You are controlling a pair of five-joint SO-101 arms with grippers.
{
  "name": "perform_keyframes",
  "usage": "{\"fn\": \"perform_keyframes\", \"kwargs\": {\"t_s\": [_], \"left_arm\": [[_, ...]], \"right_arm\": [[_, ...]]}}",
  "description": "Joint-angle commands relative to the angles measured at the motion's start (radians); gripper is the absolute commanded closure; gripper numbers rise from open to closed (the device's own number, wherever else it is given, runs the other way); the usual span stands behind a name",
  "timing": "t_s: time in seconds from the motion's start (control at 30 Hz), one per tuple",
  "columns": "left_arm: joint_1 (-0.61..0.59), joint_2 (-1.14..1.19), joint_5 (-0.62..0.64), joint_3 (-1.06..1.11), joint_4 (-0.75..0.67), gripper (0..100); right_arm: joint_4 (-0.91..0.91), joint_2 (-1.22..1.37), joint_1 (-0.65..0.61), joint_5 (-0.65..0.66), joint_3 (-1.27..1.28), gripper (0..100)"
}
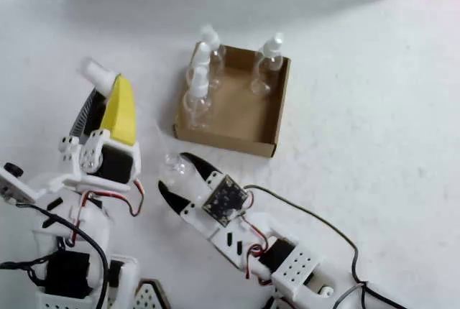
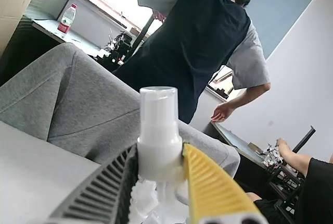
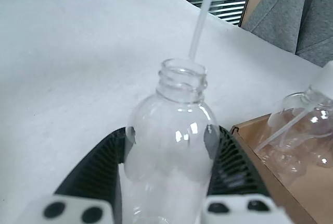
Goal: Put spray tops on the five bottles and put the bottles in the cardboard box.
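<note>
The right tool [image 3: 169, 133] grips an open bottle [image 3: 171, 109], the left tool [image 2: 158, 153] a spray top [image 2: 158, 114]. The box [image 1: 224, 141] at 1 o'clock holds topped bottles [image 1: 198, 102].

The high camera looks down over the desk [image 1: 374, 72]. The wrist cameras look low and close; right and high share the box [image 1: 230, 141].

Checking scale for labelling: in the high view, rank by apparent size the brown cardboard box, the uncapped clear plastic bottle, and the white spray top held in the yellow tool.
1. Brown cardboard box.
2-3. Uncapped clear plastic bottle and white spray top: visible parts look alike, so unranked.
</note>
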Motion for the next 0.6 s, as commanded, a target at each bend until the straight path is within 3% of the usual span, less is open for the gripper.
{"fn": "perform_keyframes", "kwargs": {"t_s": [0.0,0.17,0.43,0.57], "left_arm": [[0.012,-0.010,-0.011,-0.005,0.002,98],[0.013,-0.010,-0.011,-0.008,0.018,98],[0.111,-0.012,-0.017,-0.005,0.057,98],[0.110,-0.012,-0.097,-0.003,0.069,98]], "right_arm": [[-0.019,0.004,0.012,0.011,-0.014,98.2],[-0.019,0.004,0.012,0.011,-0.014,98.2],[-0.019,0.004,0.012,0.011,-0.014,98.2],[-0.019,0.004,0.012,0.011,-0.014,98.2]]}}
